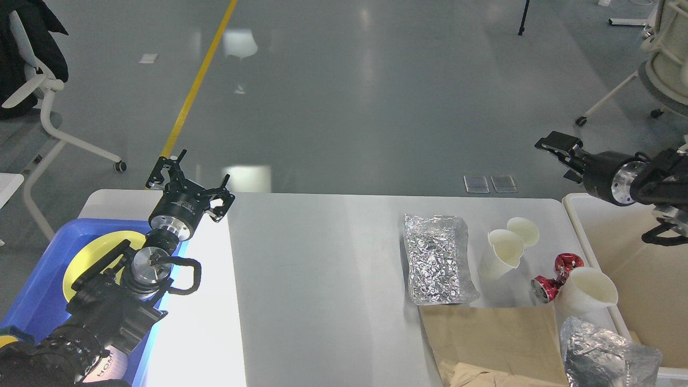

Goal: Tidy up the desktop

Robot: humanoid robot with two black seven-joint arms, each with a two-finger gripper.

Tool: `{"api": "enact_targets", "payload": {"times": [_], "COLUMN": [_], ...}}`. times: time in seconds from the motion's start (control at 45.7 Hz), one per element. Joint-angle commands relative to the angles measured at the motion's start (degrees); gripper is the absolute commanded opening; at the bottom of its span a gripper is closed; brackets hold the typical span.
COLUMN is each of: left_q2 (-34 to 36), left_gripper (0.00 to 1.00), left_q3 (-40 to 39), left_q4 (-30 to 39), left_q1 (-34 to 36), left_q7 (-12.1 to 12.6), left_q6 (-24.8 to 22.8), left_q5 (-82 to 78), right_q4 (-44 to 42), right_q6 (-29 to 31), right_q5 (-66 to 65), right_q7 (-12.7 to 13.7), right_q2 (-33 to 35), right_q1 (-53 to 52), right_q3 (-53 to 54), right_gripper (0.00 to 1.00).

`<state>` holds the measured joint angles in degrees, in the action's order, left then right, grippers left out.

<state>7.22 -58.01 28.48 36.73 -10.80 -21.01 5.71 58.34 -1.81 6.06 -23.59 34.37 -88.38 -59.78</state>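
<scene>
Arms raised — left gripper (189, 173) fingers apart

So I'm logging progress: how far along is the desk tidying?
Partly done. A yellow plate sits in the blue tray. Both hands, left and right, carry nothing. Foil packs, paper cups, a red item and brown paper remain on the desktop.

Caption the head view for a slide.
Both grippers, left and right, raised empty above the cluttered desktop.

Glossy grey floor (344, 97) catching glare; left of its yellow line (196, 86), a white chair (37, 102); another chair (645, 80) far right.
</scene>
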Motion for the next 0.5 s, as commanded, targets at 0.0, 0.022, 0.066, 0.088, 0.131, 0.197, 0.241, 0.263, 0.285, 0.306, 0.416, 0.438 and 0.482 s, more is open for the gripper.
{"api": "enact_targets", "payload": {"times": [0.0, 0.022, 0.066, 0.088, 0.131, 0.197, 0.241, 0.263, 0.285, 0.306, 0.416, 0.438, 0.482], "left_q2": [-0.01, -0.01, -0.01, 0.08, -0.01, -0.01, -0.01, -0.01, -0.01, -0.01, -0.01, -0.01, -0.01], "left_gripper": [0.98, 0.98, 0.98, 0.98, 0.98, 0.98, 0.98, 0.98, 0.98, 0.98, 0.98, 0.98, 0.98], "left_q3": [-0.09, -0.09, -0.09, 0.00, 0.00, 0.00, 0.00, 0.00, 0.00, 0.00, -0.09, 0.00, -0.09], "left_q4": [-0.01, -0.01, -0.01, -0.01, -0.01, -0.01, -0.01, -0.01, -0.01, -0.01, -0.01, -0.01, -0.01], "left_q1": [0.01, 0.01, 0.01, 0.01, 0.01, 0.01, 0.01, 0.01, 0.01, 0.01, 0.01, 0.01, 0.01], "left_q7": [-0.01, -0.01, -0.01, -0.01, -0.01, -0.01, -0.01, -0.01, -0.01, -0.01, -0.01, -0.01, -0.01], "left_q6": [0.01, 0.01, 0.01, 0.01, 0.01, 0.01, 0.01, 0.01, 0.01, 0.01, -0.08, 0.01, 0.01], "left_q5": [0.00, 0.00, 0.00, 0.00, 0.00, 0.00, 0.00, 0.00, 0.00, 0.00, 0.00, 0.00, 0.00], "right_q4": [4.15, 4.15, 4.15, 4.15, 4.59, 5.99, 7.05, 7.49, 7.84, 8.45, 13.98, 15.56, 18.55], "right_q6": [8.64, 11.27, 17.16, 20.58, 27.09, 35.01, 38.27, 39.50, 40.47, 41.09, 41.80, 41.80, 41.80], "right_q5": [0.01, -0.08, -0.08, -0.26, -0.70, -0.70, -0.96, -0.96, -0.96, -0.96, -1.14, -1.14, -1.14], "right_q7": [0.03, 0.03, 0.29, 0.38, 0.91, 1.87, 3.01, 3.89, 4.94, 6.17, 13.91, 14.70, 15.76], "right_q2": [-0.27, -0.27, -0.27, -0.27, -0.36, -0.36, -0.18, -0.27, -0.36, -0.45, -2.64, -3.43, -5.10], "right_q1": [-3.90, -4.43, -5.22, -5.48, -6.54, -9.52, -11.89, -13.29, -14.61, -16.02, -23.40, -24.37, -26.66], "right_q3": [-2.70, -2.79, -2.79, -2.79, -2.79, -2.97, -3.49, -4.02, -4.72, -5.42, -10.78, -11.92, -13.86], "right_gripper": [1.00, 1.00, 1.00, 1.00, 1.00, 1.00, 1.00, 1.00, 1.00, 1.00, 1.00, 1.00, 1.00]}}
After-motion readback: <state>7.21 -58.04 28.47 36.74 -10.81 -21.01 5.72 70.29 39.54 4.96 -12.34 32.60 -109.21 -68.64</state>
